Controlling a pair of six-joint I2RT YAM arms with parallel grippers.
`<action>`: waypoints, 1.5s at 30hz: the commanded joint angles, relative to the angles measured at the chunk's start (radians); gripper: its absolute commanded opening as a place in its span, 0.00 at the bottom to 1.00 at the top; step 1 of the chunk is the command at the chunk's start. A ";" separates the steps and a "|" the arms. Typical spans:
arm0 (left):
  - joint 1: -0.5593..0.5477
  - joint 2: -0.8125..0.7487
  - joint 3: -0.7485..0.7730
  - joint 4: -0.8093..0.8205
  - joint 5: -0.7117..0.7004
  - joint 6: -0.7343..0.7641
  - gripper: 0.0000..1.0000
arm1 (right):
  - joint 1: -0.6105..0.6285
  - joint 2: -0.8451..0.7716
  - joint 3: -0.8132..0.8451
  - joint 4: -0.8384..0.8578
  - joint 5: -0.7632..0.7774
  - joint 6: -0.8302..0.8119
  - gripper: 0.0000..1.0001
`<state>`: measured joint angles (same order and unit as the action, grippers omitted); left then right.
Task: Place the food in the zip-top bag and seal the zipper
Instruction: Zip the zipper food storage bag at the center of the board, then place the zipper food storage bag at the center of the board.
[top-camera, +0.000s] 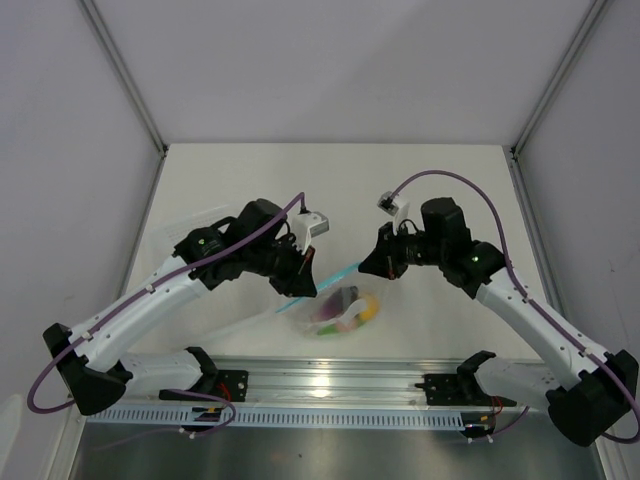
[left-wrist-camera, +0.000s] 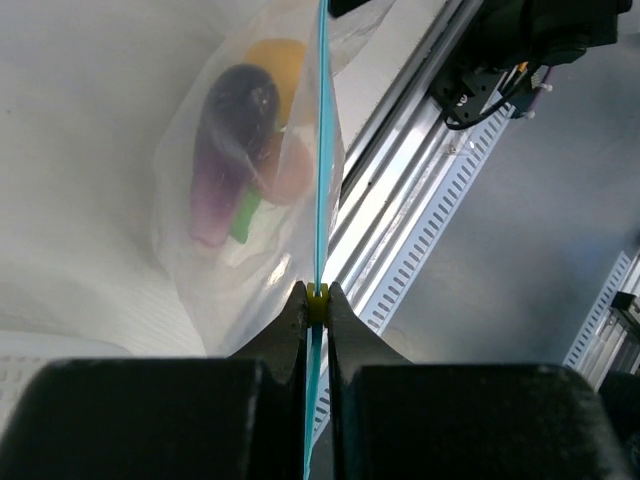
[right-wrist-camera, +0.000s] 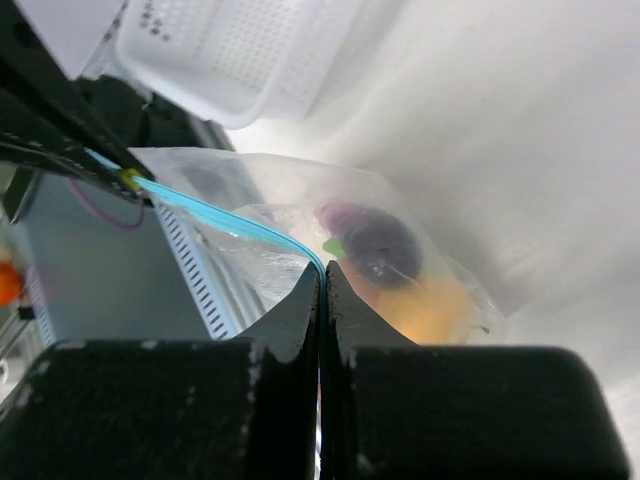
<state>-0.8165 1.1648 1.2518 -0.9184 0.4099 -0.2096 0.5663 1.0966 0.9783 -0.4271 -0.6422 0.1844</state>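
Two pinches on one thin teal zipper (top-camera: 330, 280): left gripper (left-wrist-camera: 316, 295) clamped tight on the slider partway along, right gripper (right-wrist-camera: 322, 275) clamped tight on one end. Below the strip, the zip-top bag (left-wrist-camera: 215, 290), crinkly, clear, slightly cloudy. Inside, the food (top-camera: 345, 310): purple piece (left-wrist-camera: 225, 140), pink piece (left-wrist-camera: 285, 170), green piece (left-wrist-camera: 243, 218), yellow piece (left-wrist-camera: 280, 60).

From the top camera: bag between both arms, over the table (top-camera: 250, 190), just ahead of the metal rail (top-camera: 330, 380); contents only a small colourful cluster. From the left wrist: zipper edge-on, a straight taut line. From the right wrist: white perforated basket (right-wrist-camera: 250, 50) beyond the bag, zipper curving into the fingertips. Impossible to tell whether the bag's bottom touches the table.
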 joint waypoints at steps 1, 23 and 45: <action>0.005 -0.027 0.026 -0.054 -0.031 -0.025 0.01 | -0.035 -0.049 -0.006 -0.059 0.231 0.012 0.00; 0.017 -0.021 0.037 -0.080 -0.180 -0.063 0.11 | -0.078 -0.138 -0.023 -0.208 0.391 0.067 0.00; 0.022 -0.234 0.011 0.208 -0.424 -0.183 0.99 | -0.344 0.615 0.529 -0.239 0.398 0.122 0.00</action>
<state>-0.7994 0.9874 1.3121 -0.7963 -0.0467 -0.3508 0.2543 1.6447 1.3960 -0.6491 -0.2684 0.3126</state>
